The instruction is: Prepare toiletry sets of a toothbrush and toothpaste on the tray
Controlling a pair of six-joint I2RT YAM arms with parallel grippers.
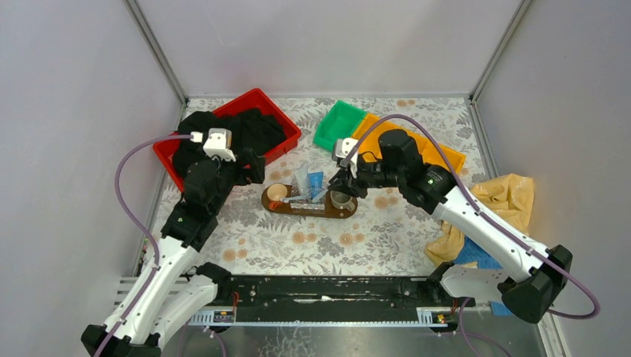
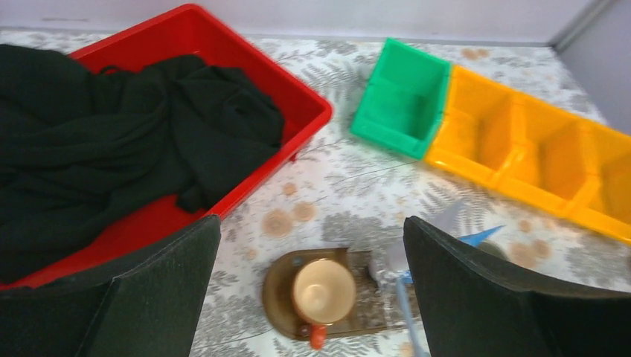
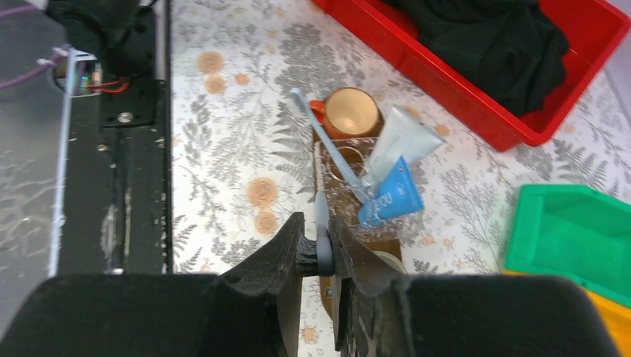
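Note:
The dark brown tray lies mid-table. On it stand an orange cup, a clear holder and a second cup. A whitish toothpaste tube, a blue toothpaste tube and a pale blue toothbrush lean in the holder. My right gripper is shut on the head of a grey toothbrush with black bristles, above the tray's right end. My left gripper is open and empty above the orange cup at the tray's left end.
A red crate holding black cloth stands at the back left. A green bin and yellow bins stand at the back right. A yellow bag and something blue lie at the right edge.

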